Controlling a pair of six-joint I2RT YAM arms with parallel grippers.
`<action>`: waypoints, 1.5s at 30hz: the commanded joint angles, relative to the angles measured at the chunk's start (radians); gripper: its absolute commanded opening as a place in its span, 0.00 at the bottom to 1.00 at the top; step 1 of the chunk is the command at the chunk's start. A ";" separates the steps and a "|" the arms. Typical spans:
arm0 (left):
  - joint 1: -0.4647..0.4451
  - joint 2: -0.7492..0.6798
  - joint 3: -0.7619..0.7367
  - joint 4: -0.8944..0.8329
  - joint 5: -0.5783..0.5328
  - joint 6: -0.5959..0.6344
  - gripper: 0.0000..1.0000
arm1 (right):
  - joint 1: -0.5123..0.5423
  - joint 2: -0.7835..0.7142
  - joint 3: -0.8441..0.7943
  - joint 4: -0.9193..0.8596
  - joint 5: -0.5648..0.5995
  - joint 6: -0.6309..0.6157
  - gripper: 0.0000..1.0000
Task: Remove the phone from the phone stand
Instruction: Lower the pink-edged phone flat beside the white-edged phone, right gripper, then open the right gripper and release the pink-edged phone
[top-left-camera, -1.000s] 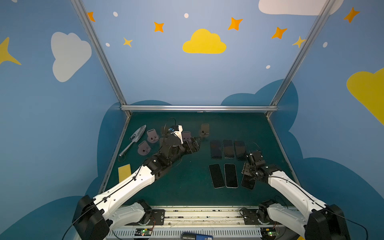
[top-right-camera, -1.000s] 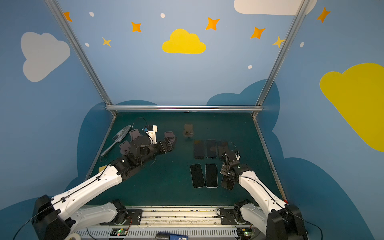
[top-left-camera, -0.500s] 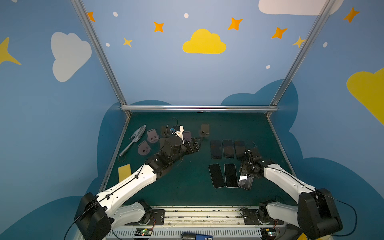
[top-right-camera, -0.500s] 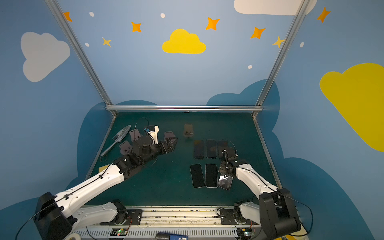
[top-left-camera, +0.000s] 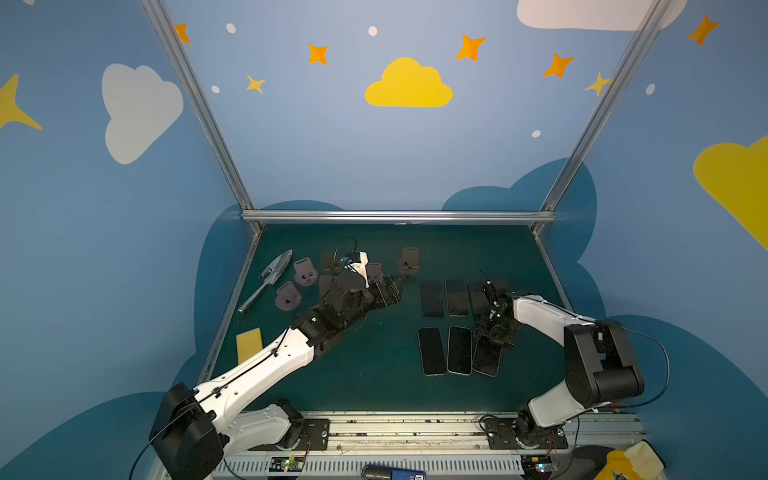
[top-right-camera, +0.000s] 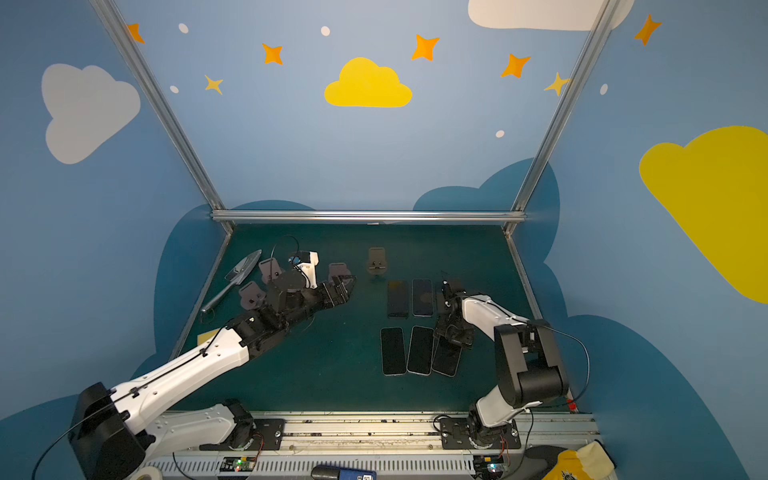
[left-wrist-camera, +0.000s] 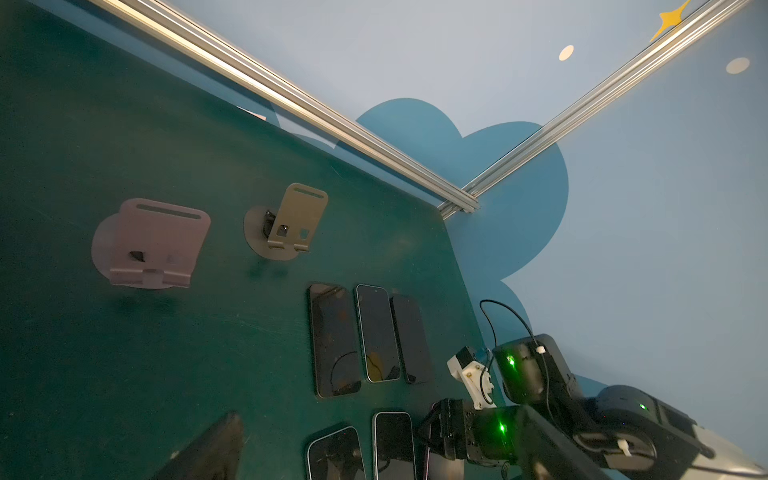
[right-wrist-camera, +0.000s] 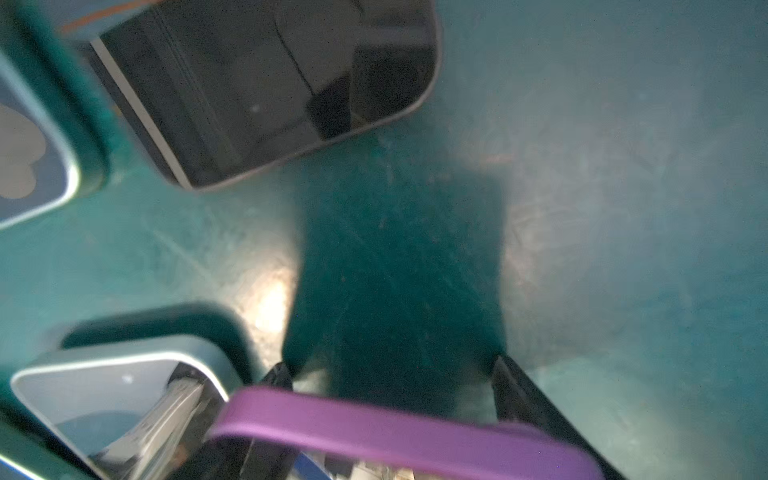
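One purple-rimmed phone (right-wrist-camera: 395, 428), wrist-view only.

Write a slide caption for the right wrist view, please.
Right gripper holding a purple-cased phone over the green table, a dark phone nearby.

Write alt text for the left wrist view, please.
A lilac phone stand and a tan phone stand, both empty, sit on a green table. Beside them phones lie flat, screens dark: a row of three and two more. The right arm is close by.
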 joint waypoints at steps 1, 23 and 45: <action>-0.002 0.001 0.004 0.006 0.005 -0.005 1.00 | -0.007 0.000 -0.004 -0.039 -0.055 -0.010 0.68; -0.003 0.009 0.001 0.010 0.002 0.002 1.00 | 0.018 -0.112 -0.039 -0.054 0.023 0.024 0.78; 0.004 -0.047 0.016 -0.016 -0.059 0.065 1.00 | 0.067 -0.357 0.127 -0.148 0.077 0.015 0.77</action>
